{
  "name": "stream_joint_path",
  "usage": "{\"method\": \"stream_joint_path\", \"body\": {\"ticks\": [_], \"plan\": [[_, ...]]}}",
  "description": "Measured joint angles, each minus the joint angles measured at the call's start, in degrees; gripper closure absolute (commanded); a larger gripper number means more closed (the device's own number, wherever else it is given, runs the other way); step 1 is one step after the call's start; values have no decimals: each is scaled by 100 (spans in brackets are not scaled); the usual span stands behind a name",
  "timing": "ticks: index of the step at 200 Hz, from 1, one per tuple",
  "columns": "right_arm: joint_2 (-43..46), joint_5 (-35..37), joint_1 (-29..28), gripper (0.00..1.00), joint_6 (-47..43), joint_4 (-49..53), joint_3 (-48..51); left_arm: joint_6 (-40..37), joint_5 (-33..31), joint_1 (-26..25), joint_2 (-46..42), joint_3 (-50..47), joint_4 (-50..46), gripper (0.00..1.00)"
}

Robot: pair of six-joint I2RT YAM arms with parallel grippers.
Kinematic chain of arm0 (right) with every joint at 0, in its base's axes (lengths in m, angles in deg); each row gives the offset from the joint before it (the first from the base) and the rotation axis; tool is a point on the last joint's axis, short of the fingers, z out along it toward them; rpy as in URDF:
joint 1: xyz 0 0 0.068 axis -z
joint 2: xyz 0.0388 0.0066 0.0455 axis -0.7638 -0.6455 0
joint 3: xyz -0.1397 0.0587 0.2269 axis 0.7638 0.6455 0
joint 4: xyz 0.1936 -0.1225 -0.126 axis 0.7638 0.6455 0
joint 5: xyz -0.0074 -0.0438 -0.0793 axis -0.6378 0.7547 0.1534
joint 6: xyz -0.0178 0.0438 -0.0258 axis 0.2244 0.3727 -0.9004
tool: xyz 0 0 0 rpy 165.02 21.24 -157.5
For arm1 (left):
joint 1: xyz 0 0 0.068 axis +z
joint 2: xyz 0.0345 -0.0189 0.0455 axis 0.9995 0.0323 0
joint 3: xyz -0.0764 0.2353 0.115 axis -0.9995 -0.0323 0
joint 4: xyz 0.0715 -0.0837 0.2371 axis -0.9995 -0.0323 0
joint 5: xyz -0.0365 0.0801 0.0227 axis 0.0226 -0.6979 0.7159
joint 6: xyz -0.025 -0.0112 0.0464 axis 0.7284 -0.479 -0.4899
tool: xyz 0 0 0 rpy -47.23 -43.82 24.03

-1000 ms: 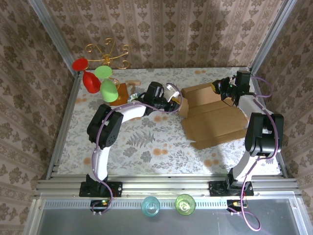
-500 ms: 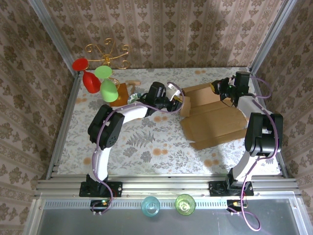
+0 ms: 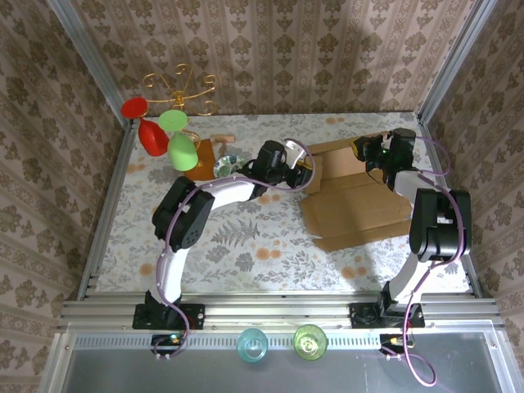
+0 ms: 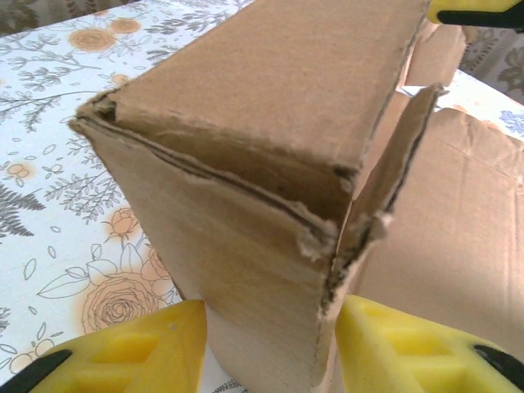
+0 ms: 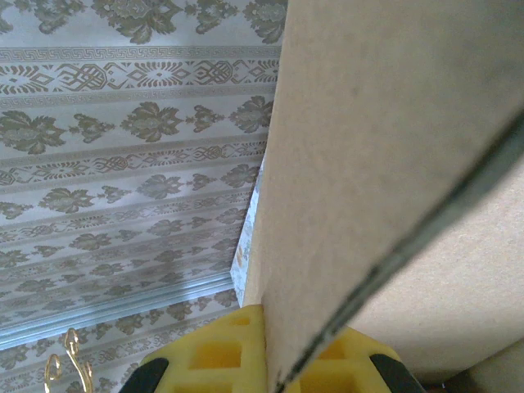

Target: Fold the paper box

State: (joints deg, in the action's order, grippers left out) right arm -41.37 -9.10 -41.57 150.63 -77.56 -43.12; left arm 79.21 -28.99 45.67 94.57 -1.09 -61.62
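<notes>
Your left arm (image 3: 168, 270) and right arm (image 3: 438, 225) share one build — white links, black joint housings, purple cables (image 3: 412, 367) looping alongside; the fingers (image 4: 139, 352) are yellow, pocketed, with black behind the tips.

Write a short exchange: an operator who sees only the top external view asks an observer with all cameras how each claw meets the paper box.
Operator: Is the left claw on cardboard?
Observer: Yes; a raised, folded wall of the paper box fills the gap between its yellow fingers.
Operator: And the right claw?
Observer: A flat panel, seen edge-on, runs between its fingers; wallpaper shows beyond.
</notes>
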Motion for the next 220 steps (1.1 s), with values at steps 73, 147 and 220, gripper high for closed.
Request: {"method": "stream_joint_path", "body": {"ticks": [73,147,220], "plan": [[0,42,-2,100,92,-98,37,83,-763,-199,177,188,52,47],[0,35,-35,100,146,-92,37,151,-1207,-251,214,170,48,49],[17,131,-68,100,225,-221,131,343,-1786,-400,492,627,-354,60]]}}
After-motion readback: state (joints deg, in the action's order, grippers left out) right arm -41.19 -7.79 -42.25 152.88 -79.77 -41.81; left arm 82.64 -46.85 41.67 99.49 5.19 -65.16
